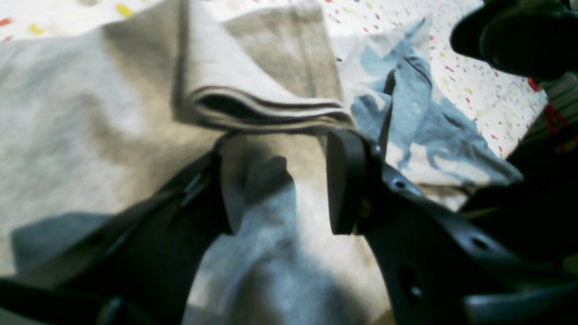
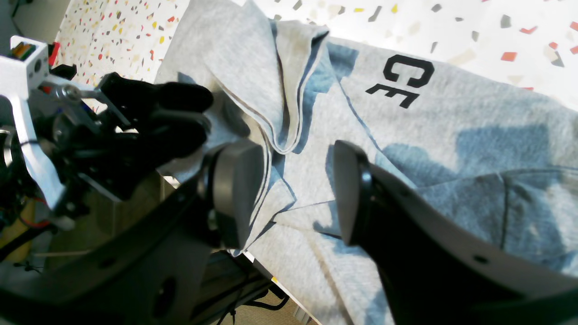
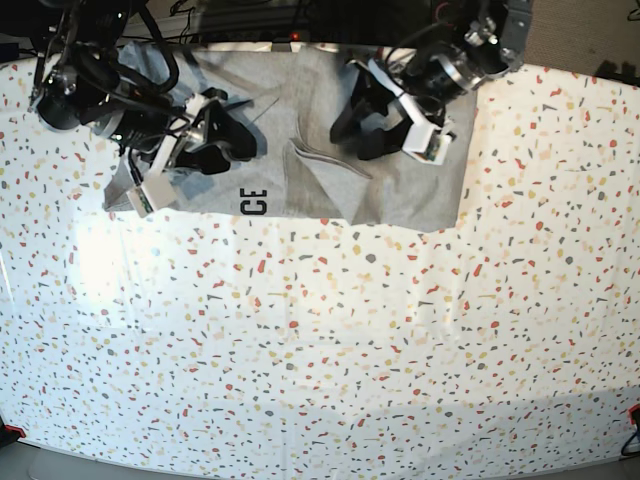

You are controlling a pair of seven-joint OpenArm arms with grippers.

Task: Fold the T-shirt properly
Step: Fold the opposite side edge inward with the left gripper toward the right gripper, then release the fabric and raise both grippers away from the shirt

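Both arms high over crumpled T-shirt [image 3: 300, 150], left gripper [image 1: 280, 180] agape, right gripper [image 2: 293, 189] agape

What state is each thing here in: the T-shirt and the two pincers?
T-shirt: partly folded, rumpled, lying at the table's far edge, letters "CE" showing.
Left pincer: open, over the grey cloth, holding nothing.
Right pincer: open, over a folded edge, holding nothing.
Table: speckled top, shirt lying on it.

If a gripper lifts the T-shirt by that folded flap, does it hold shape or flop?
Probably flops: the T-shirt already lies in soft creases and the flap's layers gape apart. Likely light, thin cloth. The layers may separate, so a pinch could catch only the top one.
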